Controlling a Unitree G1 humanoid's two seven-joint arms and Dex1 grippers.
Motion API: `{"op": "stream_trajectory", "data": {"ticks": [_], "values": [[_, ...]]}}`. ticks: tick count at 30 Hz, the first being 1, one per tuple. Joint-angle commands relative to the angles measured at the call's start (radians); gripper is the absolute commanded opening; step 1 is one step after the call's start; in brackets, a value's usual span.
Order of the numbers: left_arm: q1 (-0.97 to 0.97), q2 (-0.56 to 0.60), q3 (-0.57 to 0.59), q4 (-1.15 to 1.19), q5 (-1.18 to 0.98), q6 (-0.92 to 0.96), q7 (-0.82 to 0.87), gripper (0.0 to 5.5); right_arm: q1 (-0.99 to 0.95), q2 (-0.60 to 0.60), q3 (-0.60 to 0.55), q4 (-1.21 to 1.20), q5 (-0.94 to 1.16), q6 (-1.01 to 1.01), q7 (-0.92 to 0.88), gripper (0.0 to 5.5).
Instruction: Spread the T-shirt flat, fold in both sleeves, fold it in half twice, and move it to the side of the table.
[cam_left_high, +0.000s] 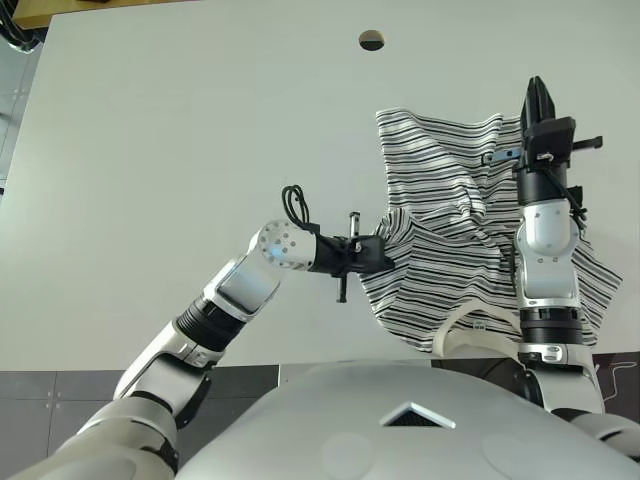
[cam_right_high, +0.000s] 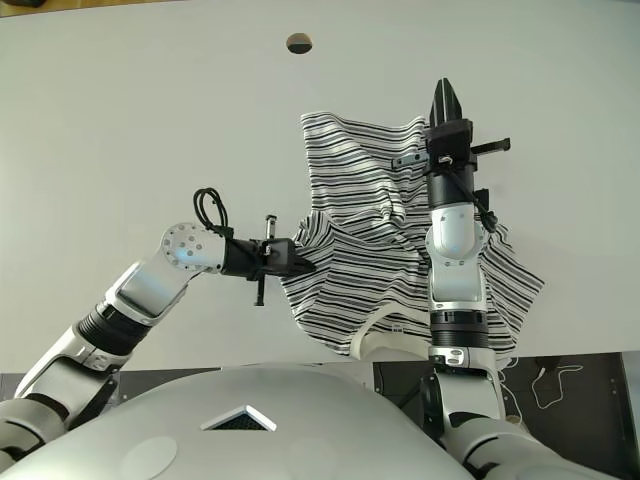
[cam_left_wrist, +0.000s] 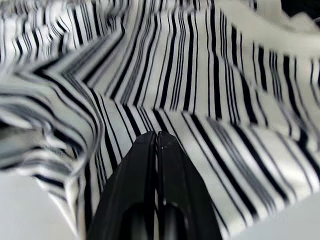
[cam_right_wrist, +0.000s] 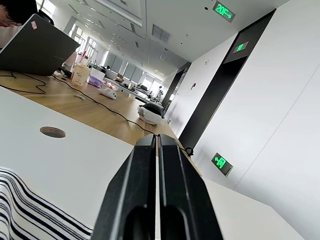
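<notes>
Clearly my left gripper (cam_left_high: 388, 252) and right gripper (cam_left_high: 537, 92) are far apart. I should draw the rumpled T-shirt (cam_left_high: 440, 170) outward, low and evenly.

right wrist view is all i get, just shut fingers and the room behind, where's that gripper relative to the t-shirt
Observer: The right gripper is raised over the far right part of the T-shirt, pointing away from the robot.
Operator: and the left one
Observer: The left gripper is shut at the T-shirt's left edge; whether it pinches cloth I cannot tell.
Operator: shirt flat yet
Observer: No, it lies rumpled on the table, with ridges across its middle.
</notes>
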Motion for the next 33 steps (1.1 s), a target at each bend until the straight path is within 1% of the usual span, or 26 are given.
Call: {"op": "stream_trajectory", "data": {"ticks": [1, 3, 6, 10, 13, 15, 17, 19, 21, 22, 24, 26, 28, 30, 33], "values": [[0.018, 0.201, 0.079, -0.01, 0.017, -0.019, -0.092, 0.11, 0.014, 0.001, 0.004, -0.038, -0.013, 0.026, -0.008, 0.1], [0.047, 0.301, 0.151, 0.0, -0.006, -0.04, -0.127, 0.11, 0.027, 0.002, 0.002, -0.059, -0.017, 0.033, -0.012, 0.1], [0.096, 0.387, 0.234, 0.03, -0.039, -0.074, -0.149, 0.11, 0.043, 0.004, -0.004, -0.081, -0.02, 0.043, -0.019, 0.1], [0.156, 0.423, 0.29, 0.08, -0.061, -0.116, -0.149, 0.11, 0.046, 0.0, -0.008, -0.08, -0.02, 0.046, -0.024, 0.1], [0.174, 0.413, 0.32, 0.089, -0.086, -0.127, -0.143, 0.11, 0.043, -0.003, -0.011, -0.07, -0.015, 0.043, -0.024, 0.1], [0.148, 0.362, 0.36, 0.064, -0.151, -0.094, -0.123, 0.11, 0.042, -0.005, -0.011, -0.065, -0.014, 0.04, -0.023, 0.1], [0.065, 0.255, 0.417, 0.033, -0.272, -0.008, -0.075, 0.11, 0.044, -0.008, -0.013, -0.059, -0.012, 0.035, -0.021, 0.1], [-0.066, 0.109, 0.461, 0.039, -0.387, 0.109, 0.008, 0.11, 0.047, -0.012, -0.017, -0.053, -0.009, 0.029, -0.02, 0.1], [-0.164, 0.001, 0.468, 0.079, -0.42, 0.185, 0.091, 0.11, 0.044, -0.015, -0.019, -0.044, -0.005, 0.023, -0.016, 0.1], [-0.195, -0.032, 0.463, 0.102, -0.417, 0.205, 0.12, 0.11, 0.043, -0.016, -0.02, -0.041, -0.004, 0.021, -0.015, 0.1], [-0.283, -0.121, 0.404, 0.274, -0.3, 0.159, 0.226, 0.11, 0.04, -0.016, -0.02, -0.034, -0.003, 0.016, -0.013, 0.1], [-0.38, -0.203, 0.344, 0.5, -0.151, 0.046, 0.361, 0.11, 0.037, -0.016, -0.019, -0.027, -0.003, 0.011, -0.012, 0.1], [-0.466, -0.263, 0.322, 0.706, -0.062, -0.063, 0.453, 0.11, 0.031, -0.014, -0.016, -0.021, -0.003, 0.008, -0.01, 0.1], [-0.546, -0.328, 0.327, 0.901, -0.028, -0.12, 0.501, 0.11, 0.028, -0.013, -0.013, -0.019, -0.004, 0.006, -0.008, 0.1], [-0.627, -0.388, 0.322, 1.114, 0.019, -0.178, 0.526, 0.11, 0.032, -0.009, -0.01, -0.03, -0.006, 0.007, -0.006, 0.1]]}}
